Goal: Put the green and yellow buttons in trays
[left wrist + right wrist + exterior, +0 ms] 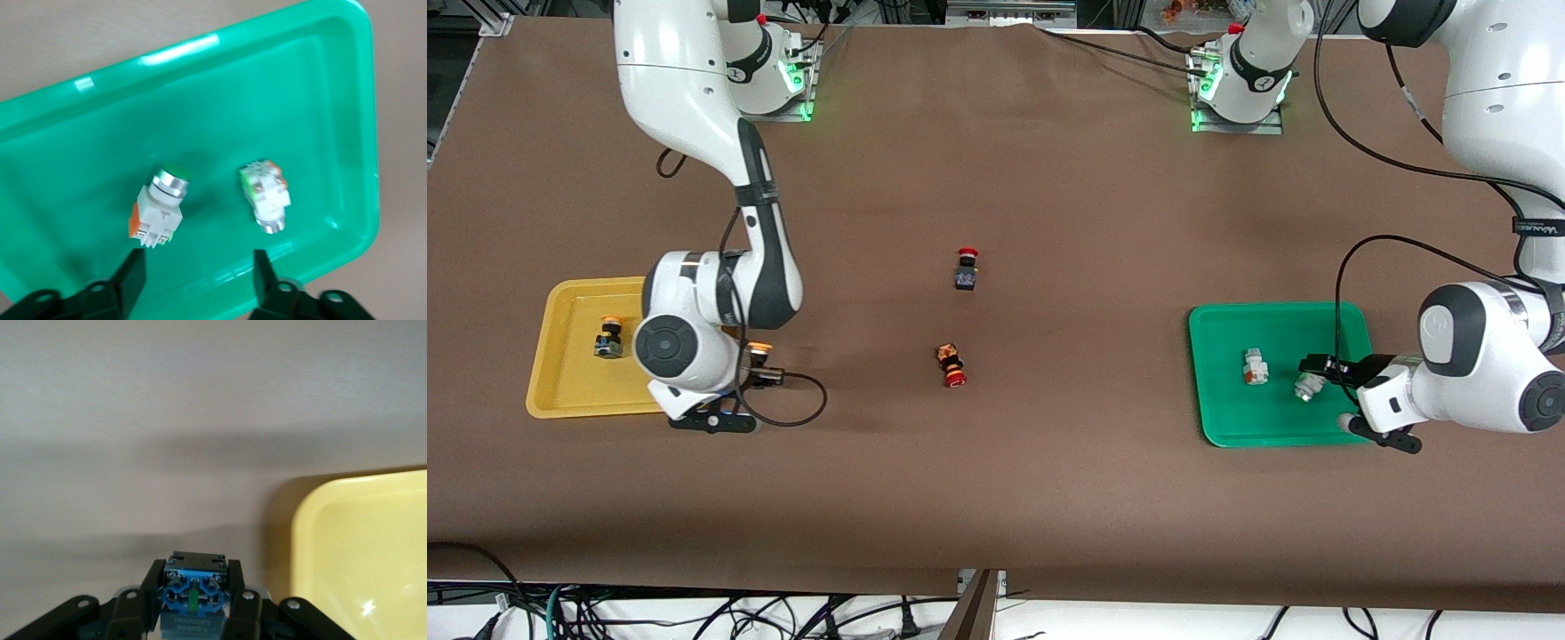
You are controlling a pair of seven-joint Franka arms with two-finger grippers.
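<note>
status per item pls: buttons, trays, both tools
Left tool: open, over green tray.
Right tool: shut on yellow button, beside yellow tray.
Second yellow button: in yellow tray.
Two green buttons: lying in green tray.
Two red buttons: on table mid-way.
</note>
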